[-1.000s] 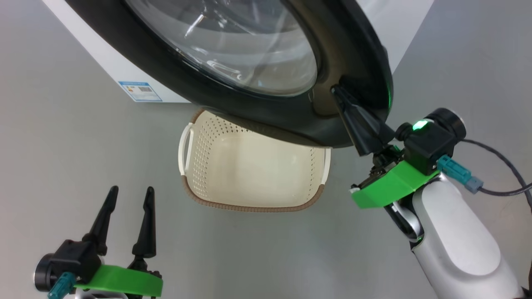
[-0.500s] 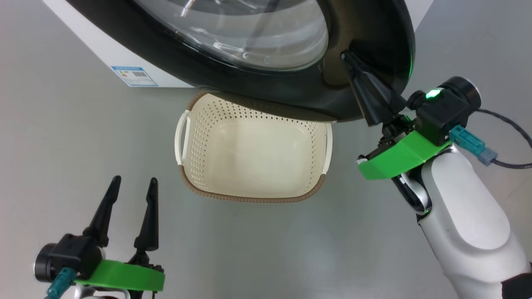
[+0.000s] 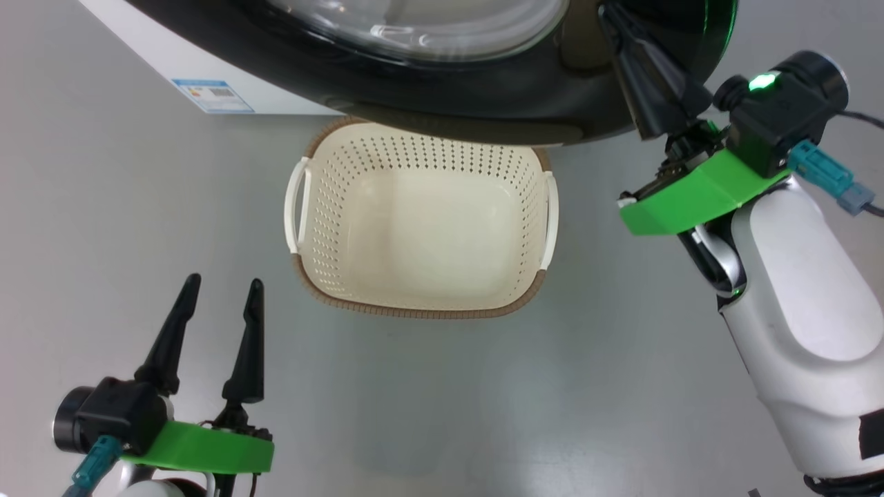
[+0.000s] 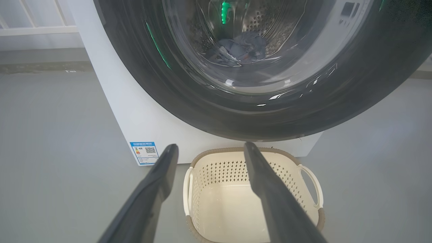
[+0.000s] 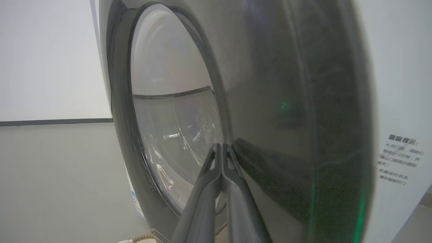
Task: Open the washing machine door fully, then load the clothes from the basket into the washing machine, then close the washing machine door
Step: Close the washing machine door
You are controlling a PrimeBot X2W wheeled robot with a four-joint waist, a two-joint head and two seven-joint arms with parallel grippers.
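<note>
The glossy black washing machine door (image 3: 483, 96) spans the top of the head view, over the white washing machine (image 3: 152, 62). My right gripper (image 3: 611, 14) is shut, its fingertips (image 5: 222, 146) pressed against the door's black ring (image 5: 287, 101) beside the glass. Through the door's window (image 4: 256, 67) a blue-grey bundle of clothes (image 4: 241, 50) lies in the steel drum. The cream basket (image 3: 304, 207) stands empty on the floor below the door. My left gripper (image 3: 224, 281) hangs open and empty at the lower left, short of the basket (image 4: 310, 182).
Grey floor (image 3: 103, 241) surrounds the basket. A blue label (image 3: 210, 95) sits low on the machine's white front. The right arm's cable (image 3: 863, 117) trails off to the right. White panel with printed text (image 5: 400, 162) lies just beyond the door's edge.
The door has swung back toward the machine with my shut right gripper pressed against it, uncovering the basket's far rim. The head camera shifted a little. The left gripper stayed put.
</note>
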